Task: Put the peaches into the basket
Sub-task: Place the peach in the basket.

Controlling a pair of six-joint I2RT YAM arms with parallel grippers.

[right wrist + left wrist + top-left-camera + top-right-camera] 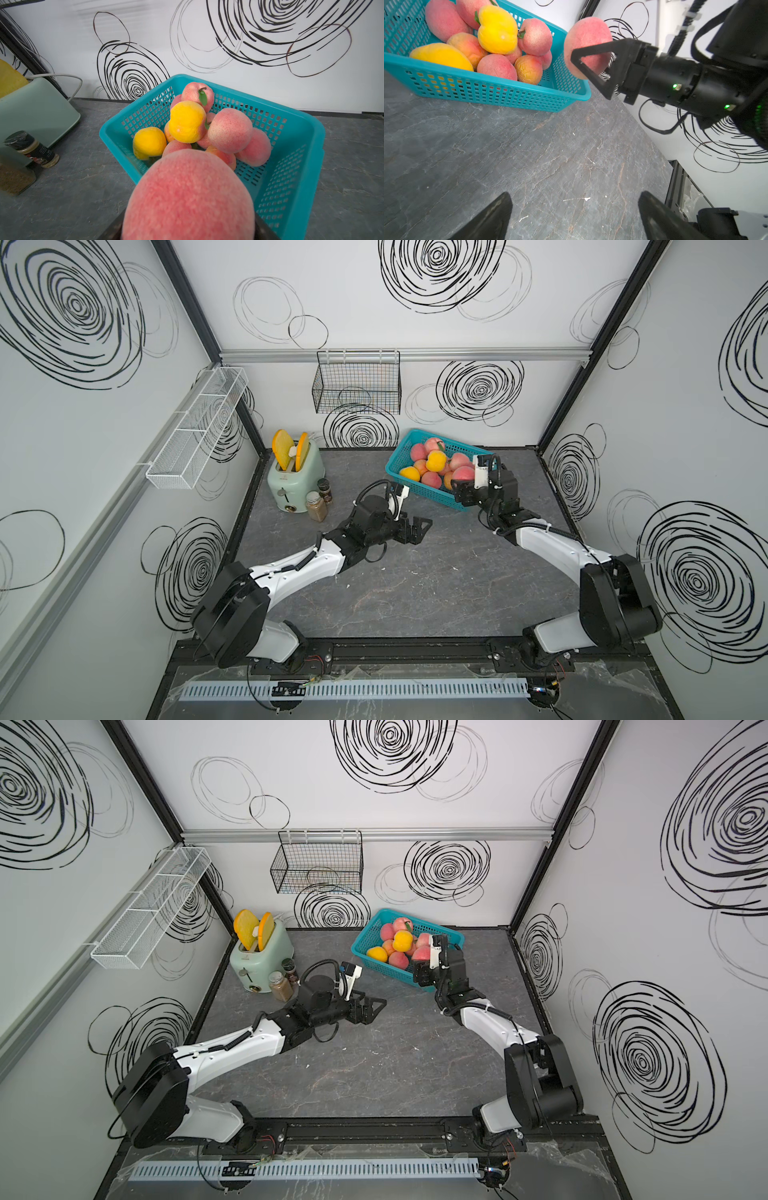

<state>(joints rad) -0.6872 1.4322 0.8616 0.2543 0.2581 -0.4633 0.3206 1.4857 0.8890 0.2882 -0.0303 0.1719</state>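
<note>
Your R gripper [583, 56] clamped a pink peach [589, 31] just over the basket [488, 78] rim — held high prob. to clear the pile [496, 31] inside. L gripper [575, 197] hung wide open, empty — parked aside.

table [415, 593]: dk grey stone-look slab w/ pale veins, a few small white specks [586, 198] on the open middle.

Everything on it sits toward the far edge.

- basket [417, 489]: far side, right of ctr, set skew to the back wall and near it.
- toaster [293, 479]: far left corner, upright.
- brown jar [316, 506]: just beside the toaster's front right.
- dark-lid jar [324, 487]: right behind the brown jar, by the toaster's side. Poss. a third jar btwn them, can't tell.

Toaster grp & basket are well apart, w/ bare slab btwn.
</note>
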